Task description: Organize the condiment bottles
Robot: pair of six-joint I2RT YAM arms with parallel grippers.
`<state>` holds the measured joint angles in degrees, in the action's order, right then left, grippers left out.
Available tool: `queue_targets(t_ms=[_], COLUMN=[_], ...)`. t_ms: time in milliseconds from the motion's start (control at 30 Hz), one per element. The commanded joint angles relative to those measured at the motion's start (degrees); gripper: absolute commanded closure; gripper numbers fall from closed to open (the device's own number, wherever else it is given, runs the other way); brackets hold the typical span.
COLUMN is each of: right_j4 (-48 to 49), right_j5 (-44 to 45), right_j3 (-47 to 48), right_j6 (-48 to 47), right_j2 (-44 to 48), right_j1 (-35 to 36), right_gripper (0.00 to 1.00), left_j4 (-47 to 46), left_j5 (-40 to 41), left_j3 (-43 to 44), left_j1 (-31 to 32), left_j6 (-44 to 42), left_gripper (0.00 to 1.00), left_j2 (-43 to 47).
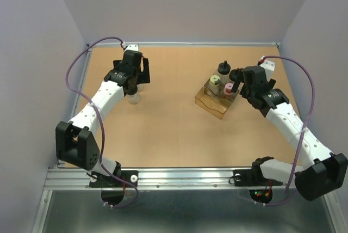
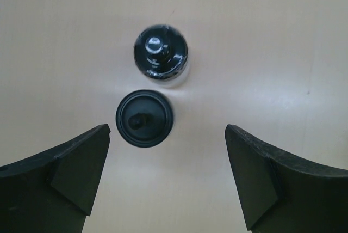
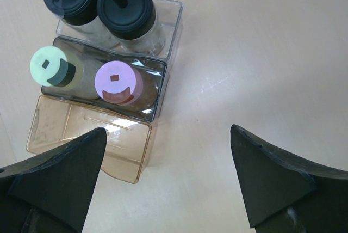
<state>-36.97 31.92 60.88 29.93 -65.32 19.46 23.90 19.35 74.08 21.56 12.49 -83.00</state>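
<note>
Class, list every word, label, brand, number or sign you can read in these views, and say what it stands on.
None: no readable text in any view.
The pink-capped bottle and the yellow-green-capped bottle show only a small dark rectangle on top, no letters.
The black-capped bottles and the amber box show no print.

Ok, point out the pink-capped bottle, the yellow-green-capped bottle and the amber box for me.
pink-capped bottle (image 3: 115, 79): right wrist view, top of its cap.
yellow-green-capped bottle (image 3: 45, 64): right wrist view, top of its cap.
amber box (image 3: 76, 130): right wrist view, its bare floor.
</note>
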Motion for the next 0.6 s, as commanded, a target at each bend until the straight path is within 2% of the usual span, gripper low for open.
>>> queue_targets(t_ms=[0,233,433,567], right_j4=[3.2,3.3,3.3,3.3], right_j5=[-1.7,-2.0,-1.6,-1.2], right_j3=[1.3,1.2,0.4,-0.1], right_j6=[-1.4,-2.0,-2.2,-2.5], right_j2=[-0.6,-0.3,0.9,1.2], right_j1=[-0.4,-0.4,-0.4,-0.4], right_gripper=[0.00,0.00,0.00,0.00], left_j4=[-3.0,-5.8,-8.9,-9.6], left_j5=[-0.5,-2.4,-6.9,-6.9], left_j3=[-1.9,-3.7,-4.7,-5.5], left_j1=[-3.5,-6.6,-7.2,-7.4], left_j6=[-0.4,-1.3,-3.3,-3.5], left_gripper=[0.01,0.01,0.02,0.02], left_j2=[0.3,-4.0,-7.7,-8.5])
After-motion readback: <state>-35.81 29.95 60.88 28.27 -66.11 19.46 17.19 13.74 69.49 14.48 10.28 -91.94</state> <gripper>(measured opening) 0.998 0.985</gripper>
